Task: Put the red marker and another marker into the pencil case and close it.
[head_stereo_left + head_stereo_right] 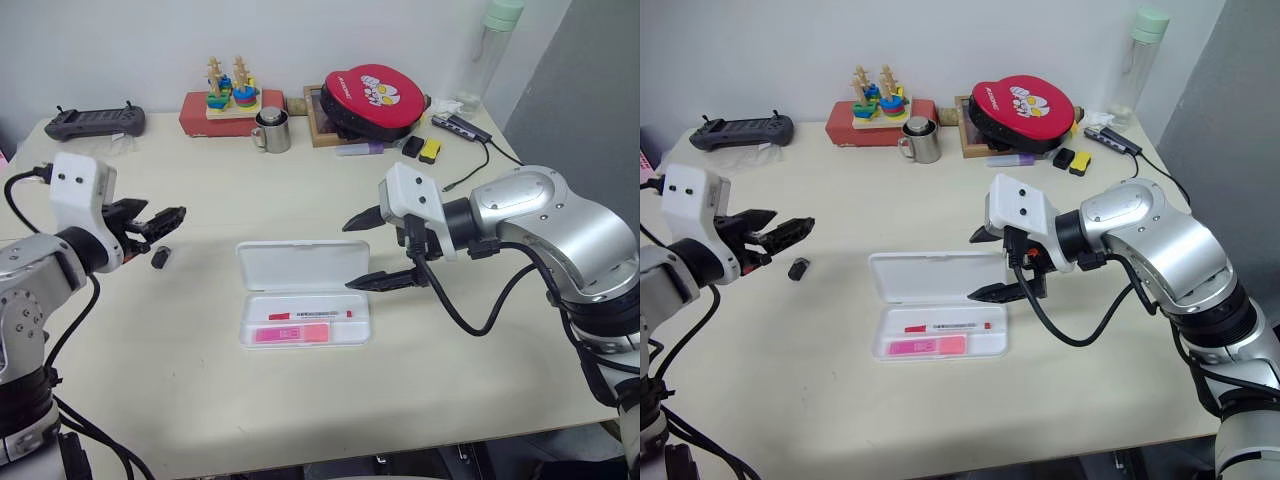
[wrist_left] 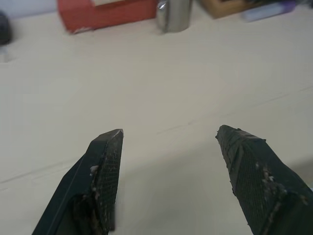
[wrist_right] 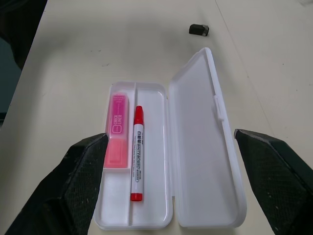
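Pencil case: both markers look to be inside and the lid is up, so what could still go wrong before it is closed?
The pencil case lies loose on the table with neither claw steadying its tray; a push on the raised lid may slide it instead of shutting it. The open right claw hangs at the lid's right end, so an off-centre push could twist the case. The red marker and pink highlighter lie flat, so they probably will not block the lid.

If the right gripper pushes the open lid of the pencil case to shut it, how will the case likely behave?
The pencil case looks like thin, light plastic, so it may slide on the smooth table rather than stay put. The lid, lying flat open, should swing stiffly on its hinge. The red marker might roll in its compartment.
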Robot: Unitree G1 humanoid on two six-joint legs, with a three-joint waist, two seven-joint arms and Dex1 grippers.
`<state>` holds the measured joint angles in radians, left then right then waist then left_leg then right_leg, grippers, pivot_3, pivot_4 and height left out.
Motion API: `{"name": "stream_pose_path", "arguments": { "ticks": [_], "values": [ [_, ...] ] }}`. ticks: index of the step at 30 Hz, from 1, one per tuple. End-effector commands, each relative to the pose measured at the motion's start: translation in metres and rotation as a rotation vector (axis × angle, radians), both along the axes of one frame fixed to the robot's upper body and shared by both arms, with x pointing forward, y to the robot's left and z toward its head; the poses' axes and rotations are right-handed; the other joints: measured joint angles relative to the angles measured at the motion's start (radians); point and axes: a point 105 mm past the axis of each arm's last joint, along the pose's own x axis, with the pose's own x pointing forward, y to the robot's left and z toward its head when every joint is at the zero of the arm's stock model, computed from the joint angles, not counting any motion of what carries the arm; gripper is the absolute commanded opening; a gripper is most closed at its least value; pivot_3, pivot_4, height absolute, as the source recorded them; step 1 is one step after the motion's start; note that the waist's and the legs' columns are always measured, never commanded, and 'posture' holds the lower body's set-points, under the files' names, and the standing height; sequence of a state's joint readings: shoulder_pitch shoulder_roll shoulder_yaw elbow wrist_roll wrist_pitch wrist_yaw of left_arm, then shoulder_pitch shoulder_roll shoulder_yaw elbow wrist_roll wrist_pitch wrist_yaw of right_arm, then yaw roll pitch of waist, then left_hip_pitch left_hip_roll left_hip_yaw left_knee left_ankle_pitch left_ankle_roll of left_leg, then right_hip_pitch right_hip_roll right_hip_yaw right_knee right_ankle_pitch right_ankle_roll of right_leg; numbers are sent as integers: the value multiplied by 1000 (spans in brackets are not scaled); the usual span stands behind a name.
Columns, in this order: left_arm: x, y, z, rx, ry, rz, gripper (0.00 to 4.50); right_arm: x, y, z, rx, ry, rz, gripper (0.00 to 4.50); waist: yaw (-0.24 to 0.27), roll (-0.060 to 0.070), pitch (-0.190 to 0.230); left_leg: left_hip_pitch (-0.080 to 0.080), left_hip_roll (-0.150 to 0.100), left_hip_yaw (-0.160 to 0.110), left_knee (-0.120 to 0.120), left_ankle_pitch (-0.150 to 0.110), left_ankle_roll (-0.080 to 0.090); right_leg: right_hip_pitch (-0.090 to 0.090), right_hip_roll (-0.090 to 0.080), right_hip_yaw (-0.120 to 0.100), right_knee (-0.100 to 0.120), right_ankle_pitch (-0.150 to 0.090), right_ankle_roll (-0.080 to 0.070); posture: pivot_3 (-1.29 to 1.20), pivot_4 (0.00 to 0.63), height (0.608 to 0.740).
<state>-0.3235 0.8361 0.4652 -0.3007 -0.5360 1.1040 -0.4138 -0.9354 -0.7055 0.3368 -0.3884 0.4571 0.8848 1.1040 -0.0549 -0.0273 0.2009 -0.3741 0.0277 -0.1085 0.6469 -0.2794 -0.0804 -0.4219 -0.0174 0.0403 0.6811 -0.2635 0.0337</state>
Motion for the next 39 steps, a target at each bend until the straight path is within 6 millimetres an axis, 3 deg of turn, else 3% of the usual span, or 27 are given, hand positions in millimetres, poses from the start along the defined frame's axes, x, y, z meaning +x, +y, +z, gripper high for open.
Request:
{"name": "stream_pose_path", "arguments": {
  "ticks": [1,5,13,21,26,34,39],
  "values": [
    [0,19,-4,24,-6,96,3280,-3,1,11,20,-48,18,4325,0,0,0,0,0,0,0,0,0,0,0,0,0,0,0,0,150,740],
    [3,42,-24,14,40,202,3280,-2,1,9,19,-42,14,4325,0,0,0,0,0,0,0,0,0,0,0,0,0,0,0,0,150,740],
    [19,54,-45,-50,58,252,3280,-1,1,7,15,-37,4,4325,4,-1,-1,0,0,0,0,0,0,0,0,-1,0,0,0,0,150,740],
    [30,56,-59,-67,74,247,3280,0,1,6,13,-35,-2,4325,4,-1,0,0,0,0,0,0,0,0,-1,-1,0,0,0,0,150,740],
    [40,46,-73,-72,104,207,3280,0,1,5,14,-30,-1,4325,4,-1,-1,0,-1,0,0,0,0,0,-1,-1,0,1,0,0,150,740],
    [43,44,-82,-25,143,183,3280,-1,1,4,12,-27,-6,4325,3,-1,-1,0,-1,0,0,0,0,0,-1,-1,1,1,0,0,150,740],
    [40,54,-83,18,161,223,2346,0,0,4,13,-26,-11,4325,3,-1,-1,0,-1,0,1,0,0,0,-1,0,1,1,0,0,150,740]
  ]
}}
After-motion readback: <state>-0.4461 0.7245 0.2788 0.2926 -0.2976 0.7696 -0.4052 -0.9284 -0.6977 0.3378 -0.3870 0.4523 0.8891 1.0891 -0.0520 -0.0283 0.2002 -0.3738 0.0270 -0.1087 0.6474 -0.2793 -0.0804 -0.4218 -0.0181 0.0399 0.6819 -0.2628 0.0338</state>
